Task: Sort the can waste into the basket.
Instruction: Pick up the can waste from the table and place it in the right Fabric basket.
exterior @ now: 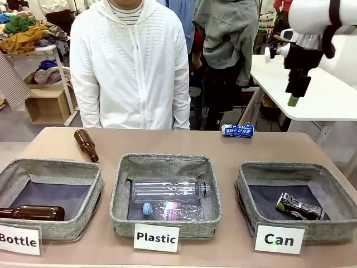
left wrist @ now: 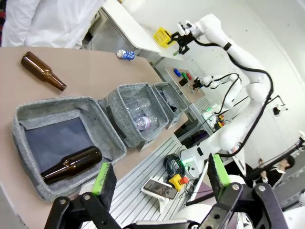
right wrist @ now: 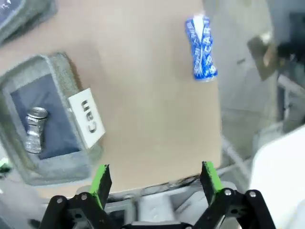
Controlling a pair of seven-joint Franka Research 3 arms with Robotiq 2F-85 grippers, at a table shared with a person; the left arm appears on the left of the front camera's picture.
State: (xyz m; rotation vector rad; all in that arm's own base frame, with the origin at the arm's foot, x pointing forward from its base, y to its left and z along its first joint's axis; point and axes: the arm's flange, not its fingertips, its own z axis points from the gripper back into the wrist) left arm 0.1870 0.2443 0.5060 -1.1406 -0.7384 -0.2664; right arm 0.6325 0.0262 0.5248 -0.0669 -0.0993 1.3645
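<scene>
Left of the middle "Plastic" basket (exterior: 165,162), which holds two clear bottles, the woven grey "Bottle" basket (exterior: 50,167) holds one brown glass bottle (exterior: 33,213). Right of it, the "Can" basket (exterior: 295,170) holds the crushed can (exterior: 299,206). The blue-and-white can (exterior: 237,130) lies behind it. Left gripper (left wrist: 159,176) wide, empty; right gripper (right wrist: 155,176) wide, empty.

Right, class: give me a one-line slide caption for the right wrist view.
Open right gripper above the table, blue-and-white drink can ahead, crushed silver can in the grey fabric basket labelled "Can".
</scene>
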